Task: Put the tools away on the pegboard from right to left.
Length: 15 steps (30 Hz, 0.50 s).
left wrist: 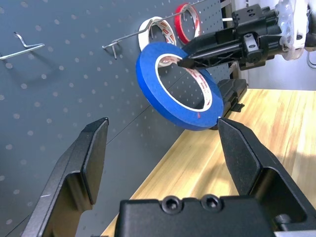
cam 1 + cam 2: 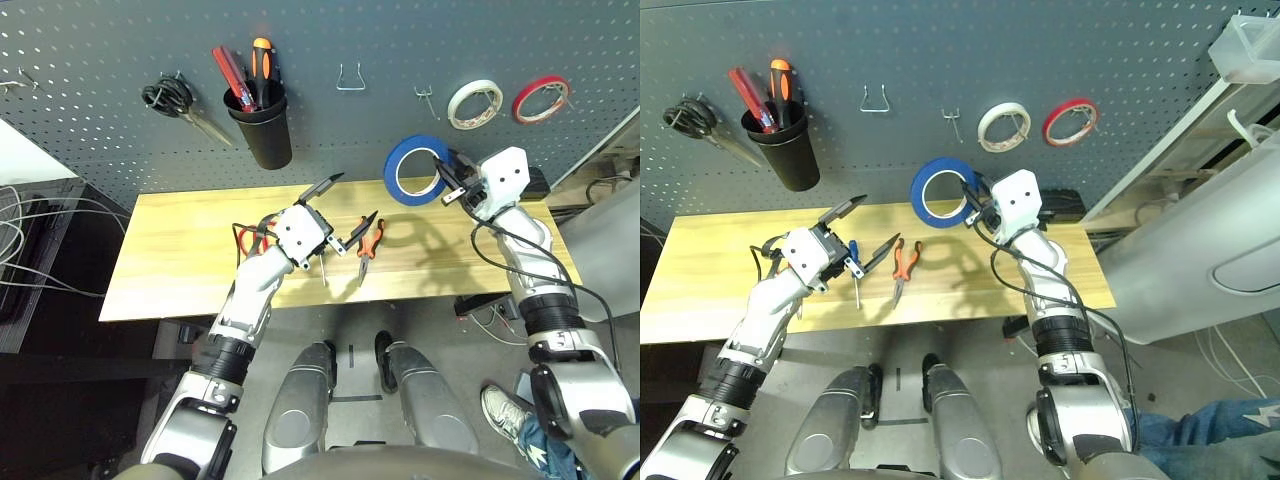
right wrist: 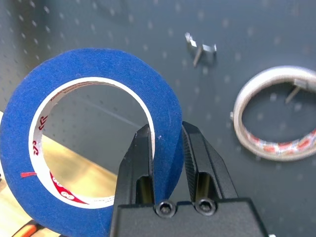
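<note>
On the far left of the pegboard (image 2: 90,60), black-handled scissors (image 2: 175,100) are hanging from a hook, and just to their right a black cup (image 2: 262,128) is holding a red-handled tool and an orange-and-black screwdriver (image 2: 264,68). Below them, the left gripper (image 2: 335,215) is hovering above the wooden table (image 2: 180,255) with its two black fingers spread wide and nothing between them. Red handles, apparently those of the red-handled scissors (image 2: 248,240), are lying on the table partly hidden behind this gripper's white housing. Just right of the gripper, the small blue-handled screwdriver (image 2: 852,262) is lying on the wood, and beside it the orange-and-black-handled pliers (image 2: 369,243) are resting with their nose pointing toward the near edge. Above, an empty wire bracket (image 2: 350,78) and a small metal hook (image 2: 427,98) are sticking out of the board. Further right, the blue tape ring (image 2: 412,172) is being held up in front of the lower board, off the table and below the small hook, standing roughly on edge. The right gripper (image 3: 168,153) is pinching the ring's band, one finger inside the ring and the other outside. Above and to the right of it, a white tape ring (image 2: 474,103) and a red tape ring (image 2: 541,98) are hanging side by side on the board.
</note>
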Available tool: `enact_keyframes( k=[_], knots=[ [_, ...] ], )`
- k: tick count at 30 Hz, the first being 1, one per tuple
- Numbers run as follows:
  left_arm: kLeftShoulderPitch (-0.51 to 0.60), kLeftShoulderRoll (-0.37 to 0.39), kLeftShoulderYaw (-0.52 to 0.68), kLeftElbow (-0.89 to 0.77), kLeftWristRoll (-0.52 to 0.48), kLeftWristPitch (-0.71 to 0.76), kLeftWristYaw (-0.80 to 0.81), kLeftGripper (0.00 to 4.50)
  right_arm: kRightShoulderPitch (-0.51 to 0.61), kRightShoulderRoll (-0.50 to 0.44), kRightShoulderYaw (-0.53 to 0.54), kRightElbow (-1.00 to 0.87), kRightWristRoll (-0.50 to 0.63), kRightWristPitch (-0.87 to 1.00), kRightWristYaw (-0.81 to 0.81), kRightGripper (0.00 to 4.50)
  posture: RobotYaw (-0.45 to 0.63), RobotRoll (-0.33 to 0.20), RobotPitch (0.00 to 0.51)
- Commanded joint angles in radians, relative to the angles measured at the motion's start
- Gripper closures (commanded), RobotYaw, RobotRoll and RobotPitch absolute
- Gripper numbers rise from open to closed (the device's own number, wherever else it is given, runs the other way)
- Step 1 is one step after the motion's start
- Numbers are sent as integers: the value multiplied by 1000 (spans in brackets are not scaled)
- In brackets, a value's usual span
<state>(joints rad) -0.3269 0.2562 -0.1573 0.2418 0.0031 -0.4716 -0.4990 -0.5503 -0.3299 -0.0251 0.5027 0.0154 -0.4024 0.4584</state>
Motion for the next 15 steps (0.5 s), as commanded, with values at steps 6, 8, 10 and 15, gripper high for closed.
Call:
enact_keyframes(
  k=[6,8,10,15],
  knots=[
    [3,4,3,49,8,-16,7,0,4,-31,-9,-21,-60,-150,-89,3773,51,0,207],
    [1,4,3,53,8,-18,8,0,0,-37,-19,-21,-68,-170,-124,3773,51,0,207],
    [0,5,3,56,8,-20,7,0,-4,-42,-27,-22,-74,-183,-154,3773,50,0,206],
    [-4,5,4,63,8,-23,7,0,-27,-47,-57,12,-73,-163,-231,3773,50,0,204]
  ],
)
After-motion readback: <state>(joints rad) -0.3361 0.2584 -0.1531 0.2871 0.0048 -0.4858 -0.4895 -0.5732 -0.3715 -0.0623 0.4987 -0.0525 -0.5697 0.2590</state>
